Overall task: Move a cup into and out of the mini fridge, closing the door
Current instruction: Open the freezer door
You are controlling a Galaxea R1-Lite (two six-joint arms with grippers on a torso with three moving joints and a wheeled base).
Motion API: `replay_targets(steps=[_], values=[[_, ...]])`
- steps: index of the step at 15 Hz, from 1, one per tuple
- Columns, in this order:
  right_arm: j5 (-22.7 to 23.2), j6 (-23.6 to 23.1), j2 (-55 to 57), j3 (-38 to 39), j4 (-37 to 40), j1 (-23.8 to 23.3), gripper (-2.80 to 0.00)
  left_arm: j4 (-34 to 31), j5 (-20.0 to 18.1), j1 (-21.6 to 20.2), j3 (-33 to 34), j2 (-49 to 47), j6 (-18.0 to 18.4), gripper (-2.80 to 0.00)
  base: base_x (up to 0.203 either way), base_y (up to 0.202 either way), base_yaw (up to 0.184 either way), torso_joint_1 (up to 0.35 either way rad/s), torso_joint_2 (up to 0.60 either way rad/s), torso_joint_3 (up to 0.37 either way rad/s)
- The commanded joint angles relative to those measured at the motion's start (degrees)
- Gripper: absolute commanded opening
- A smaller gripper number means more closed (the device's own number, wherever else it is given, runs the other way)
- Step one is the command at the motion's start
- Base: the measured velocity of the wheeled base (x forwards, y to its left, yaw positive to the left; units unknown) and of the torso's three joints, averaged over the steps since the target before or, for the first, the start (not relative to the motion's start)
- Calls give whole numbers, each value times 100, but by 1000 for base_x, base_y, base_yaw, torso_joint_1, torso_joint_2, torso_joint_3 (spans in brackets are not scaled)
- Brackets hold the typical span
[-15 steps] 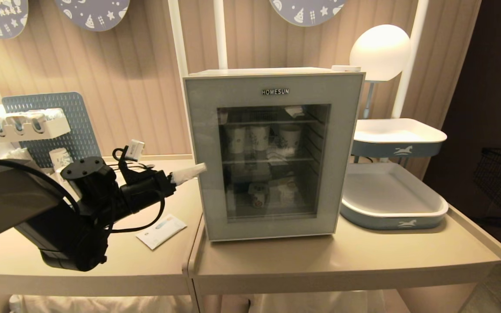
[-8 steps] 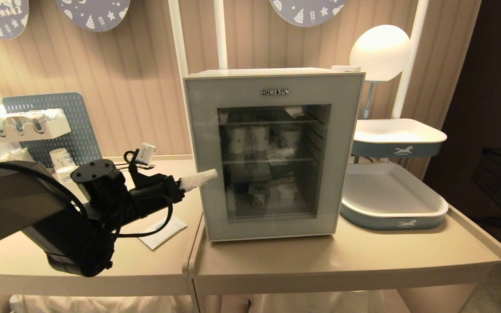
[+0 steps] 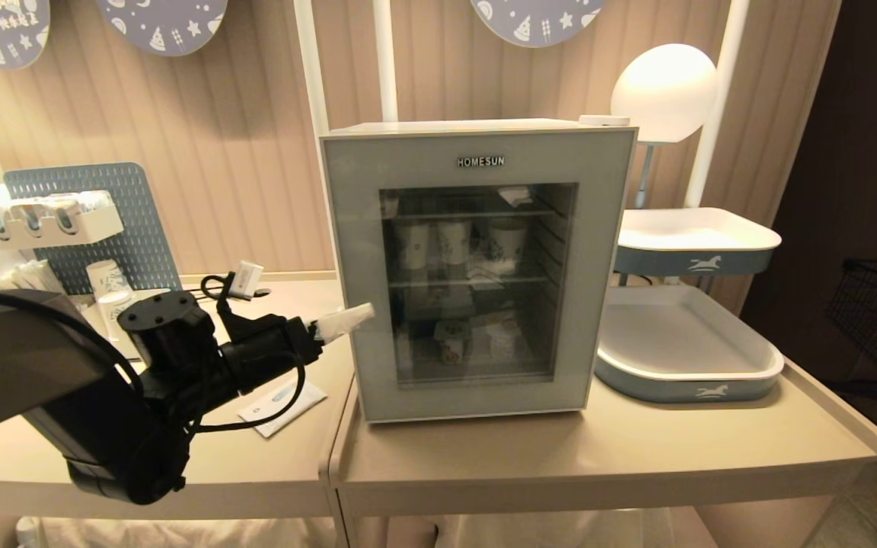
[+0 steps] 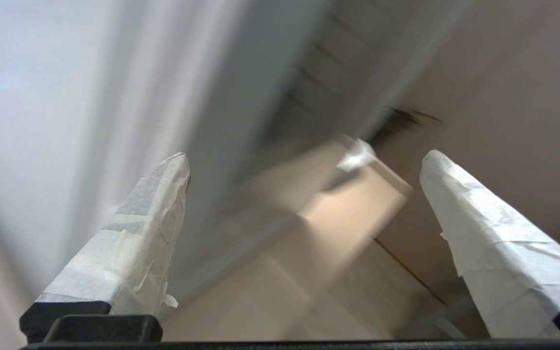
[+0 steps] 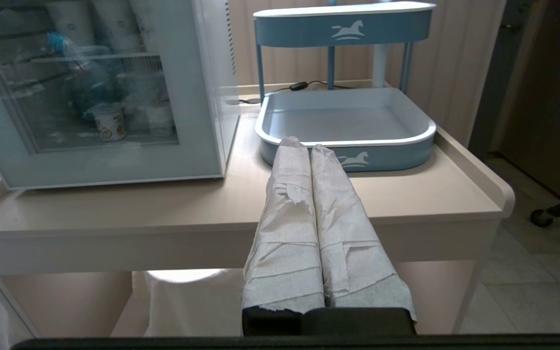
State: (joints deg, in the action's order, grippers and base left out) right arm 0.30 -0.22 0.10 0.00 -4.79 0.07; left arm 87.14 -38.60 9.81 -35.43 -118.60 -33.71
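At the left end of the right-hand table (image 3: 636, 449), near its front edge, the mini fridge (image 3: 476, 129) is seen in the head view, with the door (image 3: 347, 228) shut flat against the cabinet. Through the dark glass several patterned cups (image 3: 507, 242) are made out on the upper wire shelf, and smaller containers on the lower one. From the left, the left gripper (image 3: 355, 316) is held level at the door's left edge, one taped fingertip overlapping the grey frame; whether it touches cannot be told.

Only in the left wrist view are the jaws shown: the two taped fingers (image 4: 144, 233) are spread wide with nothing between them, a blurred pale fridge side lying on one side and the door frame beyond. The cups are not shown there.

By the right wrist view something else is supplied: the right gripper (image 5: 309, 146), absent from the head view, is held before the table's front edge with its wrapped fingers pressed together, clenched on nothing. A yoghurt-like tub (image 5: 109, 121) on the fridge's lower shelf is seen more plainly there.

Just beside the fridge, at the table's right end, a blue two-tier tray rack (image 3: 686, 380) is placed. On the left-hand table (image 3: 27, 464) a white sachet (image 3: 282, 405) lies near the seam.
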Motion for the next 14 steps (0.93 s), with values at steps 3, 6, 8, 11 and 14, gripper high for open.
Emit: replay_targets(steps=[3, 6, 8, 11, 14], values=[[5, -4, 8, 211, -4, 1, -280, 52, 334, -49, 131, 52, 251, -280, 0, 0, 0, 0, 0, 0], [13, -4, 8, 211, -4, 1, -280, 52, 335, -49, 142, 83, 251, -280, 0, 0, 0, 0, 0, 0], [13, -4, 8, 211, -4, 1, -280, 52, 335, -49, 108, 92, 234, -280, 0, 0, 0, 0, 0, 0], [13, -4, 8, 211, -4, 1, -280, -194, 304, -49, 124, 240, 225, -280, 0, 0, 0, 0, 0, 0], [13, -4, 8, 211, -4, 1, -280, -1650, 276, -152, -128, 651, 259, -280, 0, 0, 0, 0, 0, 0]])
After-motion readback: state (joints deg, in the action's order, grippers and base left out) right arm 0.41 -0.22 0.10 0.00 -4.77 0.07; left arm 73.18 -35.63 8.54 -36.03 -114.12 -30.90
